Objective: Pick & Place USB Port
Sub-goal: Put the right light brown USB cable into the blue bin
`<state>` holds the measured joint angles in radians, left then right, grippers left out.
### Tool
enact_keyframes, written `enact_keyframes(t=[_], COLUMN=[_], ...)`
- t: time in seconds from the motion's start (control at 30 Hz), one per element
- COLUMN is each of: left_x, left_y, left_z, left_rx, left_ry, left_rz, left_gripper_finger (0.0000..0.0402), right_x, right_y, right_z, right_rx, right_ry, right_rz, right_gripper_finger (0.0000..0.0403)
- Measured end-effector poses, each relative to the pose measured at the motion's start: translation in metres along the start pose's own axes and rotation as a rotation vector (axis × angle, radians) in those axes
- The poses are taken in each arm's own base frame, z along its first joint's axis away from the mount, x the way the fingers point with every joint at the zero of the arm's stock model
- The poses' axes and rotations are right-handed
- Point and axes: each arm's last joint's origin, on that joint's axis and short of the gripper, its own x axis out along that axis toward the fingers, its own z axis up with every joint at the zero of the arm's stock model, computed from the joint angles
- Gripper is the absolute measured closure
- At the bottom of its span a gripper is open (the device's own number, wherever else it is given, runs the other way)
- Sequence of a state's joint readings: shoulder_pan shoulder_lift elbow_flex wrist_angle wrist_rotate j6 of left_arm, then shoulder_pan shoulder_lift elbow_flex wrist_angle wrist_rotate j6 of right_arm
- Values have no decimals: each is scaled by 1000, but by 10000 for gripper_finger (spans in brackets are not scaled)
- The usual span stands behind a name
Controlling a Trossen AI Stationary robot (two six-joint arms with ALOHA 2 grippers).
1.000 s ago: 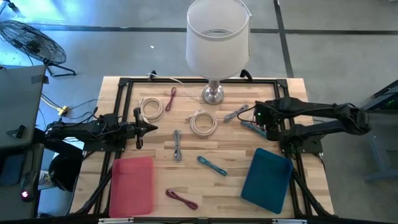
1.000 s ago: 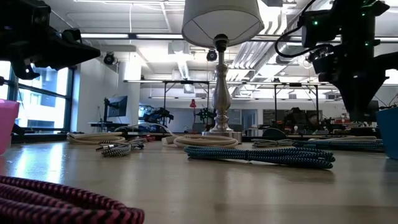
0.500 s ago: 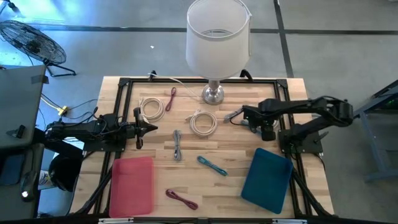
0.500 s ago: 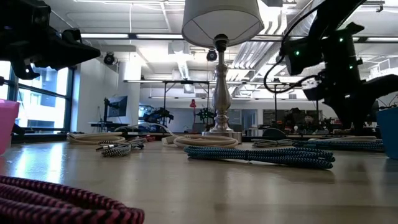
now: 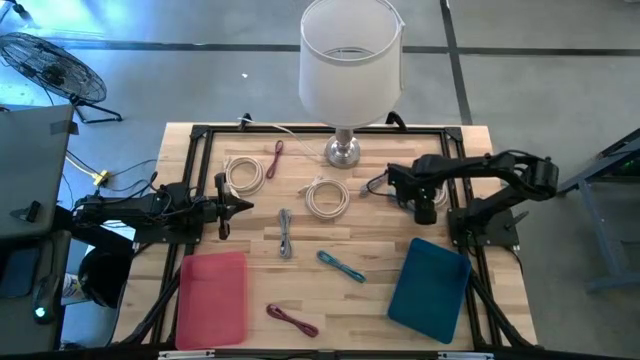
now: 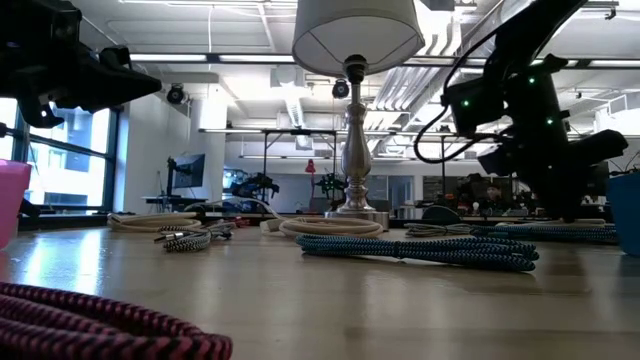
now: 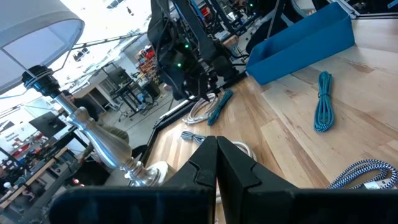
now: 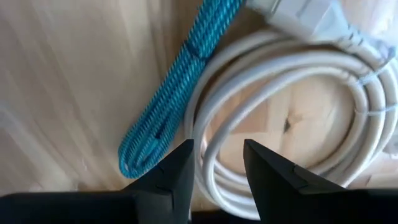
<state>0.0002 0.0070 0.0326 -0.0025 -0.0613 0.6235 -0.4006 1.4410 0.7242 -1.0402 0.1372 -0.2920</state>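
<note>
The right gripper (image 8: pixel 216 163) hung open over a coiled white cable (image 8: pixel 298 118) and a teal braided cable (image 8: pixel 177 87) lying diagonally beside it; the left gripper (image 5: pixel 222 206) sat shut.

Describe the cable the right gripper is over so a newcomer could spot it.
Start at the lamp base at the table's far edge and go toward the right arm. Under the open right gripper lies a coiled white cable, with a teal braided cable beside it. Unlike the two white coils left of the lamp, this one has a teal neighbour.
</note>
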Motion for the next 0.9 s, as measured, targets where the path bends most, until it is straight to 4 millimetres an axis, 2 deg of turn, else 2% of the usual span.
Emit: enact_keyframes(t=[0.43,0.6,0.7,0.83,0.9], left_x=[0,0,0,0,0], left_y=[0,0,0,0,0], left_z=[0,0,0,0,0], left_rx=[0,0,0,0,0], left_ry=[0,-1,-1,-1,-1], left_rz=[0,-1,-1,-1,-1], left_gripper_finger=[401,401,401,401,401], right_x=[6,10,9,9,9], right_y=[-5,-6,-8,-9,-9], right_z=[1,0,0,1,1], right_rx=[53,44,59,60,72], right_ry=[-55,-32,-24,-30,-30], right_rz=[39,-36,-94,-111,-119], right_gripper_finger=[272,277,304,381,388])
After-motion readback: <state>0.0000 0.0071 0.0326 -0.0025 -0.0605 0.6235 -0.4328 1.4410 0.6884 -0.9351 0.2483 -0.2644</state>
